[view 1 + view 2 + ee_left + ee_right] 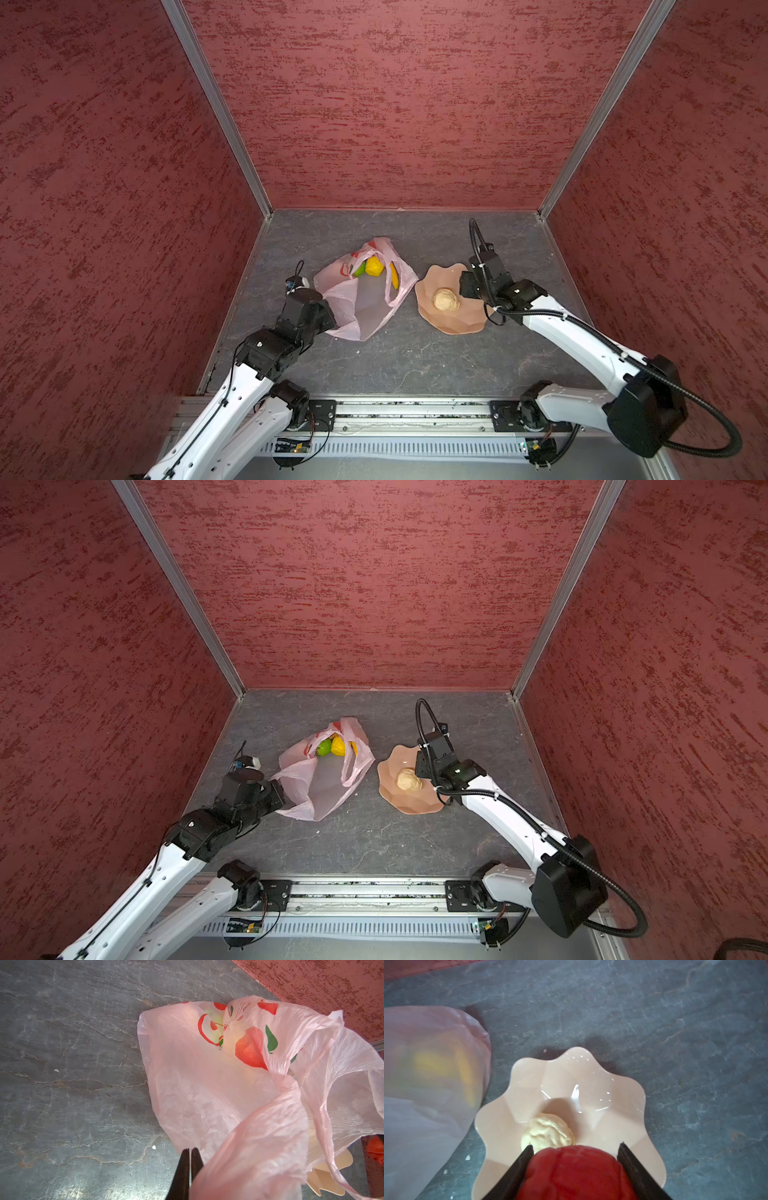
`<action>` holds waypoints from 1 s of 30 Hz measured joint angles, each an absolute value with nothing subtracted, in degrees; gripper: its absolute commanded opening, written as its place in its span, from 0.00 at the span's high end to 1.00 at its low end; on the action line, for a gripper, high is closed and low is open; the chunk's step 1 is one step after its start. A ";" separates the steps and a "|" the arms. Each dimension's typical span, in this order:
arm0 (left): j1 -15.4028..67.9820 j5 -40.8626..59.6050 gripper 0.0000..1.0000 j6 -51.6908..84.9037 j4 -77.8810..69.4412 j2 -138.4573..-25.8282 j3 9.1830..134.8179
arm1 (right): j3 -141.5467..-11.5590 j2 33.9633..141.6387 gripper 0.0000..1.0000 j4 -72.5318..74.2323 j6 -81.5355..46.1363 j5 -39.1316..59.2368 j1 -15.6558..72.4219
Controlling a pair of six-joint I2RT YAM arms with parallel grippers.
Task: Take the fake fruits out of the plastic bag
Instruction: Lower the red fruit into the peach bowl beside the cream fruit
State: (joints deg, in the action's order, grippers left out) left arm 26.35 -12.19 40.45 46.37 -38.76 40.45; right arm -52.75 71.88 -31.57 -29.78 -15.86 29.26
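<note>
Pink bag [365, 299] open on desk [415, 365]: green fruit [358, 269], yellow fruit [374, 266], banana [395, 277] inside. Beige fruit [446, 299] in bowl [440, 328], red fruit [575, 1174] in right tool [576, 1146].

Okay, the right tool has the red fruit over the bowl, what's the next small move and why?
Probably lower the right tool, then open it and let the red fruit drop. It hangs over the bowl, next to the beige fruit lying inside, but still high, so it should come down first. The left tool, shut on the bag, need not move.

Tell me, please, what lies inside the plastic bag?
Inside the plastic bag, a green fruit, a lumpy yellow fruit and a banana show. Anything under the bunched pink film is hidden.
</note>
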 measured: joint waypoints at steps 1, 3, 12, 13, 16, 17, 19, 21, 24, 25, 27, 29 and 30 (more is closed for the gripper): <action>26.35 -12.29 0.92 40.49 46.06 -39.03 40.45 | -52.03 72.38 0.60 -31.48 -30.30 -15.81 28.71; 26.35 -12.40 0.92 40.47 45.56 -39.59 40.45 | -50.72 73.41 0.60 -31.14 -31.35 -15.79 28.05; 26.35 -12.49 0.91 38.89 44.10 -42.41 40.45 | -48.62 80.79 0.58 -27.75 -33.54 -15.20 27.49; 26.33 -12.49 0.92 38.70 43.86 -42.37 40.45 | -48.62 81.47 0.58 -27.35 -33.67 -15.20 27.46; 26.24 -12.43 0.91 38.48 43.42 -42.37 40.45 | -48.62 82.56 0.57 -26.55 -33.78 -15.20 27.46; 26.24 -12.40 0.91 38.48 43.29 -42.39 40.45 | -48.62 82.89 0.57 -26.39 -33.87 -15.20 27.46; 26.22 -12.25 0.91 38.48 42.96 -42.39 40.45 | -48.62 83.92 0.57 -25.78 -33.95 -15.22 27.46; 26.17 -12.08 0.91 38.48 42.68 -42.50 40.45 | -48.62 84.97 0.57 -25.52 -34.06 -15.22 27.46; 26.09 -11.99 0.91 38.37 42.44 -42.76 40.45 | -48.58 85.62 0.56 -25.47 -34.11 -15.27 27.46; 26.06 -11.99 0.91 38.26 42.41 -42.85 40.45 | -48.58 85.71 0.56 -25.39 -34.11 -15.29 27.44; 26.02 -11.97 0.91 38.09 42.39 -42.92 40.45 | -48.58 85.93 0.55 -25.04 -34.11 -15.29 27.40; 26.02 -11.97 0.92 38.06 42.39 -42.98 40.45 | -48.58 86.30 0.53 -24.86 -34.09 -15.29 27.33; 26.02 -11.94 0.91 38.06 42.37 -43.07 40.45 | -48.58 86.65 0.52 -24.75 -34.09 -15.29 27.29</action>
State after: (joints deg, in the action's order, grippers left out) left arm 26.02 -11.94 38.06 42.37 -43.07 40.45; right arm -48.58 86.65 -24.75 -34.09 -15.29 27.29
